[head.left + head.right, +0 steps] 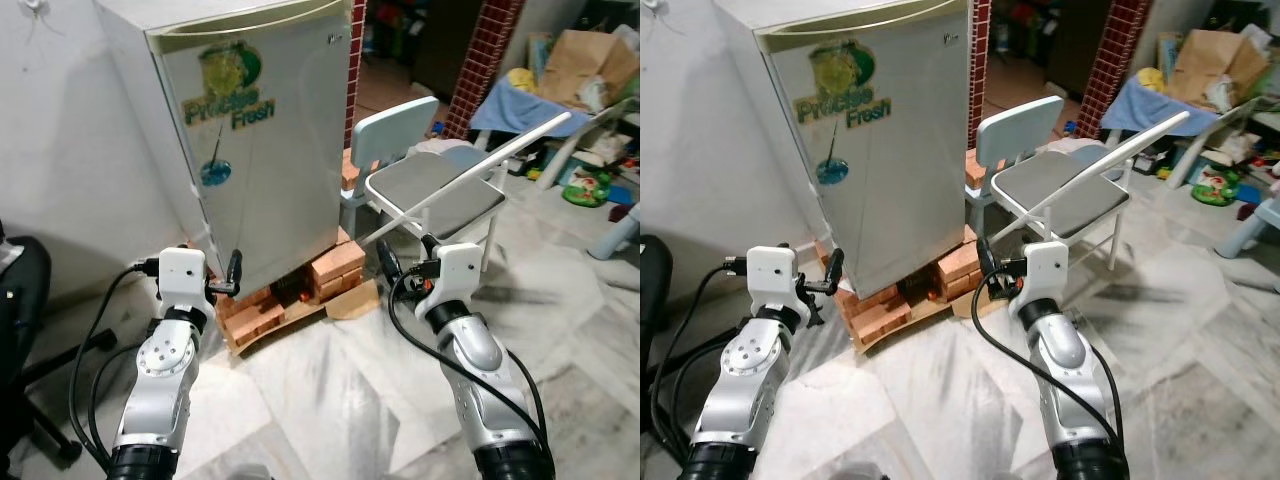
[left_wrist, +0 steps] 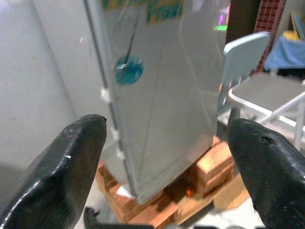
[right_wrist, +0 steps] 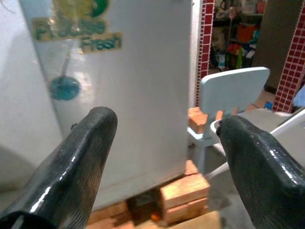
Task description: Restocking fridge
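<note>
Closed silver fridge at 12 o'clock, door shut, with a "Precise Fresh" label and a blue round sticker on its front. Raised off the marble floor on a stack of red bricks, with a flat sheet of cardboard poking out at the base. White wall at 10 o'clock behind the fridge.

Left gripper held up at 8 o'clock, short of the fridge's lower left corner, fingers spread wide with nothing between them; through the gap, the door edge and the bricks under it. One black fingertip seen against the lower edge of the door in the head view; touching or not, cannot tell.

Right gripper raised at 4 o'clock, also spread wide and empty, aimed at the fridge's lower right corner and the bricks there. Near a folding chair's front leg in the head view, not gripping anything.

Grey-seated folding chair at 2 o'clock, just beside the fridge's right side, with a pale blue small chair tucked between it and the fridge. Red tiled pillar at 1 o'clock further back, and a cluttered heap with a brown paper bag at 2 o'clock, well apart. Black office chair at 9 o'clock by the wall.
</note>
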You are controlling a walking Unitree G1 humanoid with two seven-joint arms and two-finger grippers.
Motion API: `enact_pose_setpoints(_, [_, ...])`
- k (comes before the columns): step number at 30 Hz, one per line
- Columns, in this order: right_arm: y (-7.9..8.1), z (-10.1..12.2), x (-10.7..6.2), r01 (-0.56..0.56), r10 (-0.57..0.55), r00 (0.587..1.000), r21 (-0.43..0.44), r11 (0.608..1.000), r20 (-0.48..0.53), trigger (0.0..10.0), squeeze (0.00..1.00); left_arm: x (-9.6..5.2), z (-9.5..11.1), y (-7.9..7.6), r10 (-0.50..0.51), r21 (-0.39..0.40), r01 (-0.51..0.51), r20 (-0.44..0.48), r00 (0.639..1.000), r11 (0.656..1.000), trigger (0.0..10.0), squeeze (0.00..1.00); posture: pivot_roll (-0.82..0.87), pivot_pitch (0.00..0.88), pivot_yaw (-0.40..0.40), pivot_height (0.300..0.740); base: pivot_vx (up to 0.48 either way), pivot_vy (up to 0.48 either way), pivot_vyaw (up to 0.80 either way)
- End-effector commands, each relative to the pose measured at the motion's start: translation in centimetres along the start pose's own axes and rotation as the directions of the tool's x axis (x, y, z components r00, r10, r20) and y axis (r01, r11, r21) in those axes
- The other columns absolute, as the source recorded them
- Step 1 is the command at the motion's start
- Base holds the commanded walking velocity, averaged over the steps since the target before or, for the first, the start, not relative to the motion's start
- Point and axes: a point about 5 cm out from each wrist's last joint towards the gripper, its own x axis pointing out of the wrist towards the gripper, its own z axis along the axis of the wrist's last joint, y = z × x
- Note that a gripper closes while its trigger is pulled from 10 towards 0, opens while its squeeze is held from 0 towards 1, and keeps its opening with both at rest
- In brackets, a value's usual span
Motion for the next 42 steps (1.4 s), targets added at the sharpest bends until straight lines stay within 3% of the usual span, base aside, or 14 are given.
enact_pose_setpoints(1, [-0.7, 0.6, 0.0, 0.01, -0.01, 1.0, -0.02, 1.0, 0.019, 10.0, 0.0, 0.3, 0.8, -0.6, -0.018, -0.018, 0.019, 0.028, 0.999, 1.0, 10.0, 0.0, 0.09, 0.0, -0.013, 0.74, 0.0, 0.442, 0.0])
enact_pose_setpoints(14, [-1.8, 0.8, -0.1, 0.037, -0.036, 0.999, -0.062, 0.997, 0.026, 10.0, 0.0, -0.5, -0.1, -1.1, -0.013, -0.033, 0.013, 0.011, 1.0, 0.999, 10.0, 0.0, 0.09, 0.0, -0.034, 0.74, 0.0, 0.445, 0.0])
enact_pose_setpoints(30, [-1.7, 0.8, -0.1, 0.062, -0.06, 0.997, -0.062, 0.996, 0.04, 10.0, 0.0, -0.4, -0.2, -1.1, -0.051, -0.015, 0.051, 0.012, 0.999, 0.999, 10.0, 0.0, 0.09, 0.0, -0.014, 0.74, 0.0, 0.445, -0.13])
enact_pose_setpoints(42, [-1.7, 0.9, -0.3, 0.075, -0.073, 0.996, -0.058, 0.995, 0.043, 10.0, 0.0, -0.7, -0.2, -1.8, -0.086, -0.02, 0.086, 0.016, 0.996, 0.996, 10.0, 0.0, 0.09, 0.0, -0.024, 0.74, 0.407, 0.082, -0.23])
